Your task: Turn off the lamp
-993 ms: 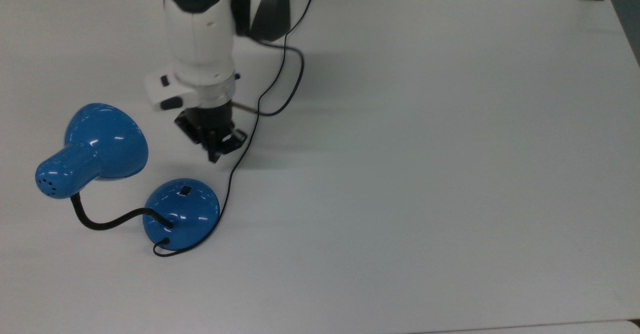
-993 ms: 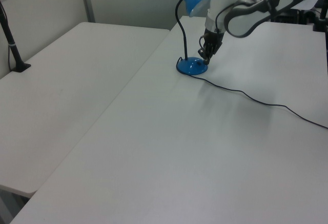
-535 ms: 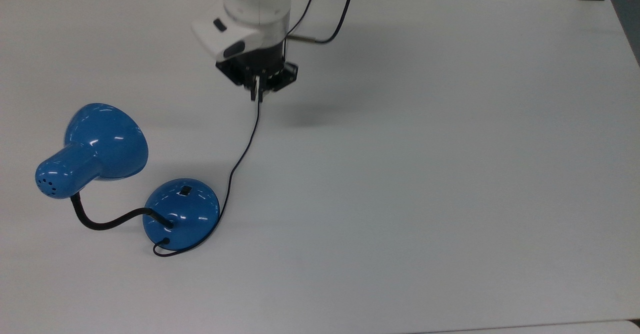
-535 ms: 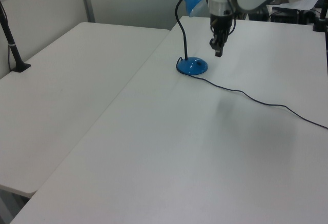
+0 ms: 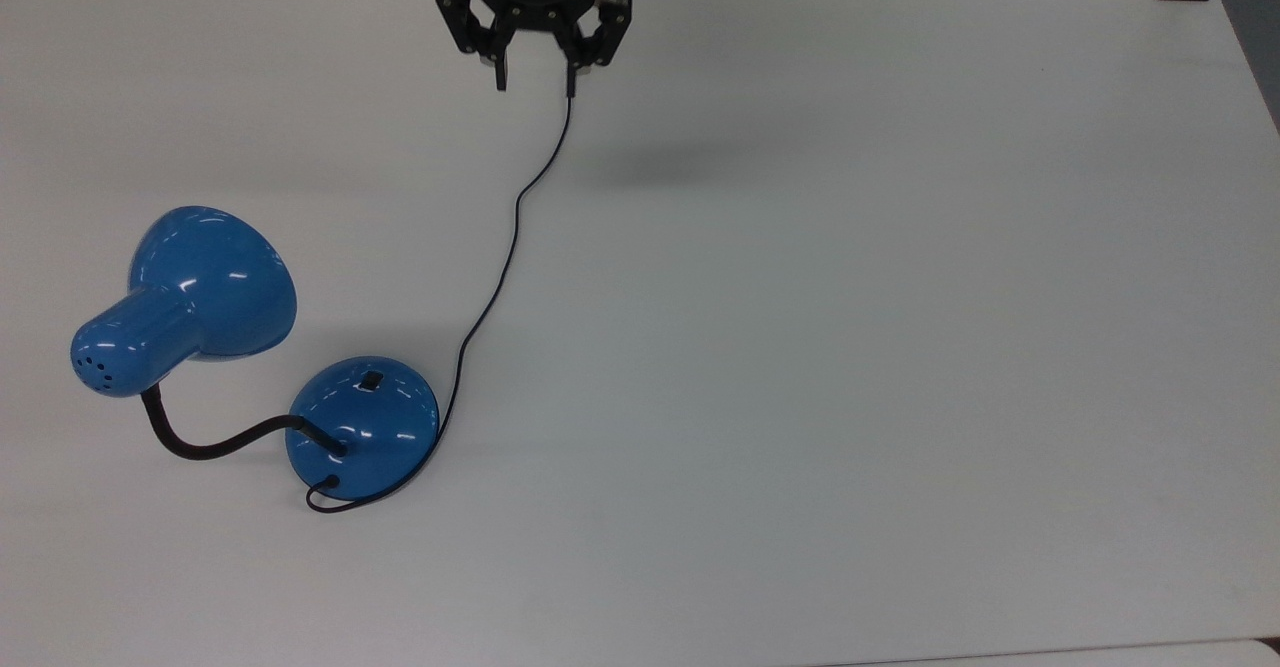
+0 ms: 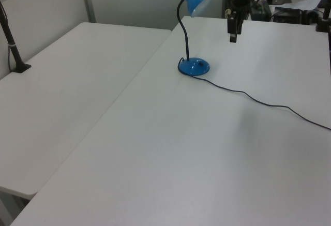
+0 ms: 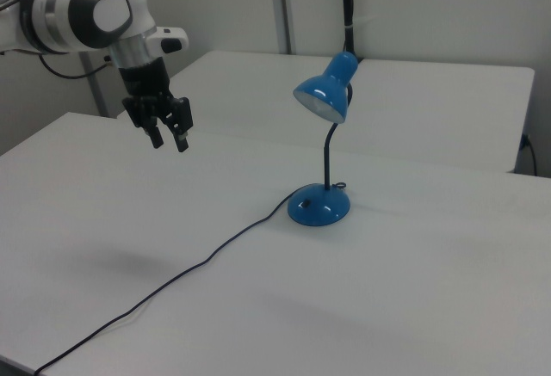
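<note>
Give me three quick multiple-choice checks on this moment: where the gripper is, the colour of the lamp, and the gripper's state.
1. Where is the gripper relative to the lamp's base?
A. Pressing on the base's switch
B. Raised in the air, well away from the base
C. Touching the shade

2. What colour are the lamp's shade and base?
A. Red
B. White
C. Blue

3. What state is the gripper in?
A. Open, holding nothing
B. Shut on the cord
C. Shut on the gooseneck

Answers:
1 B, the right view shows it hanging above the table, far to that lamp's left.
2 C, both parts are glossy blue in all views.
3 A, the top view shows the fingers spread with nothing between them.
</note>
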